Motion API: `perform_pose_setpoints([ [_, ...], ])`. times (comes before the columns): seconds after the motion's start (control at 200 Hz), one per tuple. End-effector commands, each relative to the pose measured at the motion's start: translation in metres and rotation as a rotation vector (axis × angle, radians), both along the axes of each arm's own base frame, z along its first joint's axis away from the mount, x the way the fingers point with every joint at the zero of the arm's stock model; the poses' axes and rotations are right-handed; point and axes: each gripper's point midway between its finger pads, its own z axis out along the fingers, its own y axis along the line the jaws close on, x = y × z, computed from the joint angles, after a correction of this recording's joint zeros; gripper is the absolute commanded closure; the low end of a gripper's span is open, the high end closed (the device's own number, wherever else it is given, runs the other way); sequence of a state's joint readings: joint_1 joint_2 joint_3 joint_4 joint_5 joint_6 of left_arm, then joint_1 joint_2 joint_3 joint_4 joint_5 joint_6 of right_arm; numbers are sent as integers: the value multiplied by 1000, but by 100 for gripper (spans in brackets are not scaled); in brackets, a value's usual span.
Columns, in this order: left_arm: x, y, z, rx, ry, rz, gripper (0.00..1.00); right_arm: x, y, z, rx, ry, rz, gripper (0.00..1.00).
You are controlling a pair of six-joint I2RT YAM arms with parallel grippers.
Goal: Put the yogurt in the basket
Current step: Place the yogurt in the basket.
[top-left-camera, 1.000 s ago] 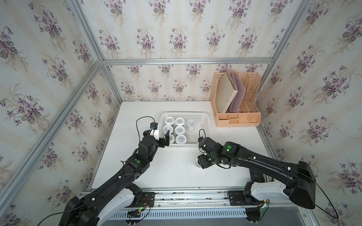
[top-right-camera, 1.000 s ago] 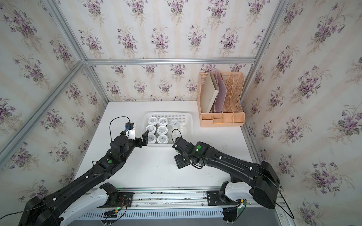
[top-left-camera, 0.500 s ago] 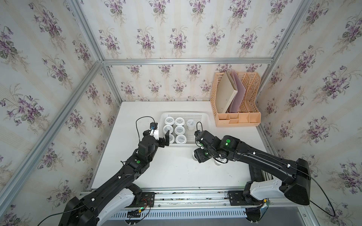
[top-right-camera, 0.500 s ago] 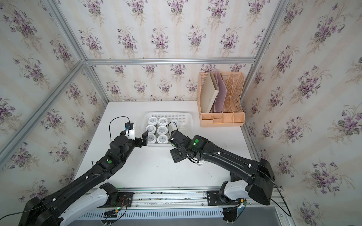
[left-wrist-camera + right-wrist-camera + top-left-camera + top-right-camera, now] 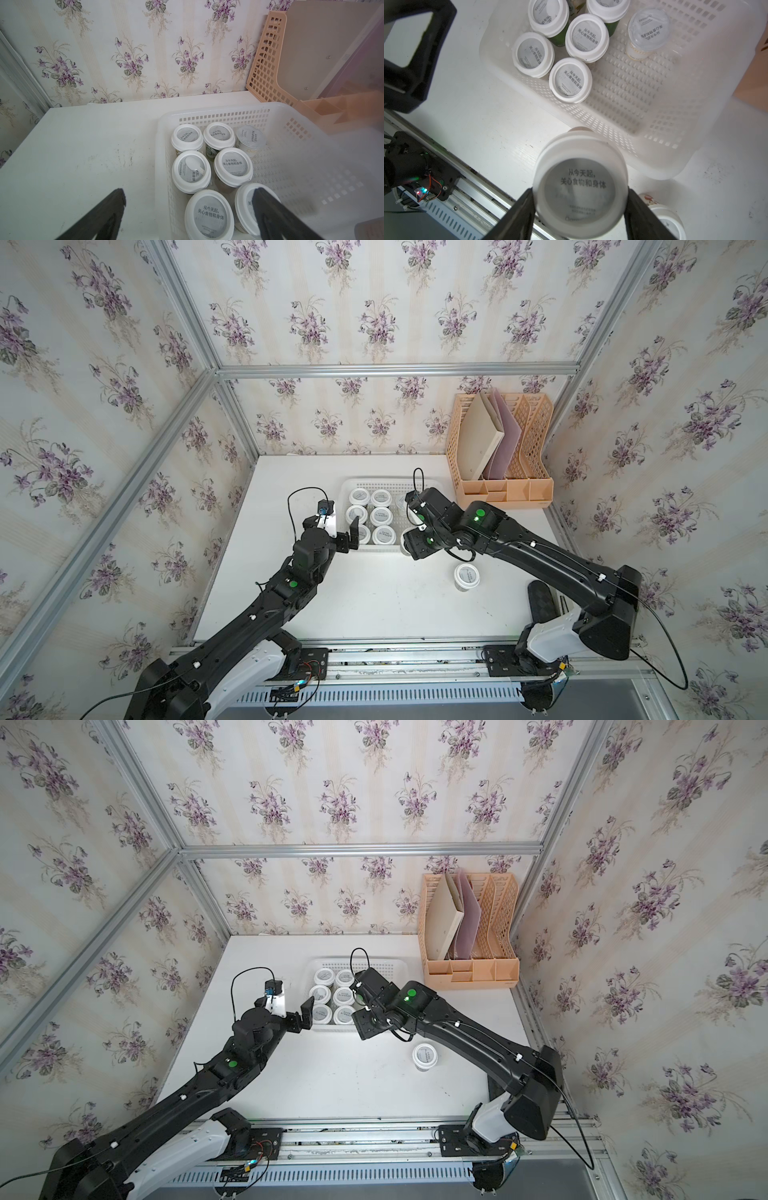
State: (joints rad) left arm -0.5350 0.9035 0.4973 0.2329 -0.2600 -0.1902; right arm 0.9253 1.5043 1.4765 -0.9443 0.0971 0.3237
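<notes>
The white basket [image 5: 390,482] [image 5: 376,961] sits mid-table and holds several yogurt cups [image 5: 381,515] [image 5: 233,166] along its left side. My right gripper [image 5: 580,193] [image 5: 412,537] is shut on one more yogurt [image 5: 579,182], gripping its lid rim, and hovers over the basket's near edge [image 5: 654,164]. Another yogurt [image 5: 466,576] [image 5: 424,1056] [image 5: 668,222] stands on the table near the right arm. My left gripper [image 5: 189,193] [image 5: 341,531] is open and holds nothing; its fingers straddle the basket's near left corner.
A peach-orange file rack [image 5: 498,485] [image 5: 469,969] with folders stands at the back right, next to the basket. One cup in the basket [image 5: 250,137] has a clear film top instead of a white lid. The metal rail [image 5: 452,187] runs along the table's front edge.
My right arm has lifted the held yogurt from just in front of the basket up and back to its near edge. The left arm has not moved.
</notes>
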Motion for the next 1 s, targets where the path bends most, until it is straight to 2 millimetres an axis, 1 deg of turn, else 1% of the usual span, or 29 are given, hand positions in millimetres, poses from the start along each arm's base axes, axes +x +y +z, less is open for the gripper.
perform_pose_setpoints([
  [0.0,1,2,4,5,-14,11,1,9,-4,5,-28,-14,12,32],
  [0.175,2,3,4,8,-15,12,1,30,-5,5,-11,-11,2,32],
  [0.609,2,3,4,11,-16,16,1,68,-4,-4,38,-33,-40,33],
  [0.824,2,3,4,13,-16,17,1,86,-8,-18,30,-18,-55,33],
  [0.994,2,3,4,15,-16,17,1,100,-6,-30,35,-3,-56,33],
])
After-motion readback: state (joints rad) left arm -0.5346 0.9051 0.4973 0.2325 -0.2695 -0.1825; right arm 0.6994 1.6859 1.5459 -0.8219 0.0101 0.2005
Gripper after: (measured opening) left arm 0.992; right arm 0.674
